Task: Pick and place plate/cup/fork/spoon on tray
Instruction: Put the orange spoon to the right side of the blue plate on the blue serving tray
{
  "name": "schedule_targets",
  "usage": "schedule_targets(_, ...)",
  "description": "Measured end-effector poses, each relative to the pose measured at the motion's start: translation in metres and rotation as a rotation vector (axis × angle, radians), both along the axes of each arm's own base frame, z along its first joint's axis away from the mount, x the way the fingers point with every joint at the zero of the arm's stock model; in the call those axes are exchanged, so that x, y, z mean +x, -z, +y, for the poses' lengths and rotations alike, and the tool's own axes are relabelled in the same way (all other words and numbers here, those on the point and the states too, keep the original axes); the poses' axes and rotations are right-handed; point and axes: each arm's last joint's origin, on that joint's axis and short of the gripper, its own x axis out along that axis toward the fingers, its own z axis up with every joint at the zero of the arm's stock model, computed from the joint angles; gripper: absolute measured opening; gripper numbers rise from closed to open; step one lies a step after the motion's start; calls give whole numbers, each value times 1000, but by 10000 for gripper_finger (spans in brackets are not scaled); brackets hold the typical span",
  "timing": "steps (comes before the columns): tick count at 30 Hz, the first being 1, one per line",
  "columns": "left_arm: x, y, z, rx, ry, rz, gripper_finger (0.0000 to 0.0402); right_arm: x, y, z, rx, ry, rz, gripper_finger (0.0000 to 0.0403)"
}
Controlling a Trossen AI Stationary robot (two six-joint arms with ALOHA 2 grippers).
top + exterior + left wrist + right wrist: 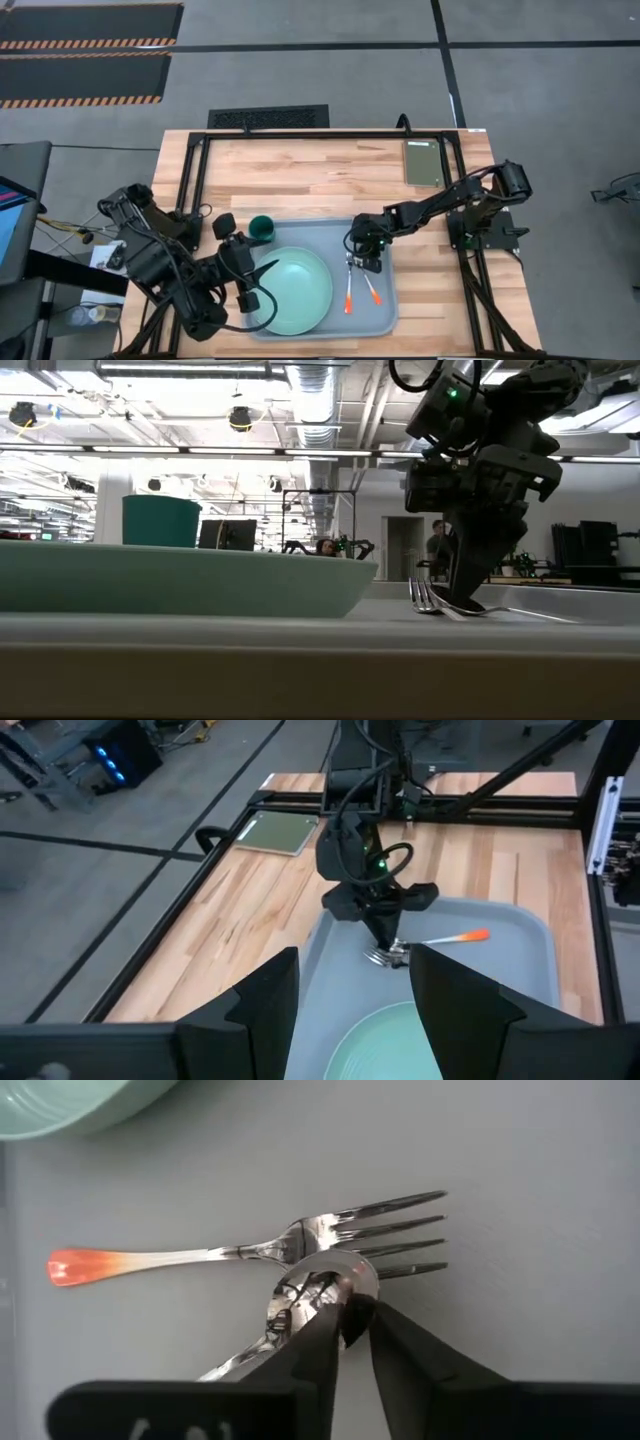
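**Spoon pinched on the tray**

Between our right gripper's [352,1330] nearly closed fingertips sits the spoon [325,1285] bowl, lying on the tray [385,312] against the fork [300,1245] just ahead. We read no writing anywhere. Our left gripper [350,995], fingers spread, hovers over the plate [295,290]; the cup [261,227] stands beside it.

The large pale grey-blue tray [388,312] is crowded: the round mint-green plate [297,290] fills its left half, the orange-handled metal fork [348,285] and spoon [370,284] its right, under the right gripper [366,262]. The wooden tabletop [300,180] behind lies open.
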Motion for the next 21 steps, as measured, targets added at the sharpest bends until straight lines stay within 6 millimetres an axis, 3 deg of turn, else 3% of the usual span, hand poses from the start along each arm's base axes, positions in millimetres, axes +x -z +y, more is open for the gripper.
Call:
schedule_targets(13, 1, 0, 1, 6, -1, 3, 180, 1, -1, 2, 23, 27, 2, 19)
schedule_targets(21, 1, 0, 1, 6, -2, 3, 180, 1, -2, 4, 43, 54, 8, 12)
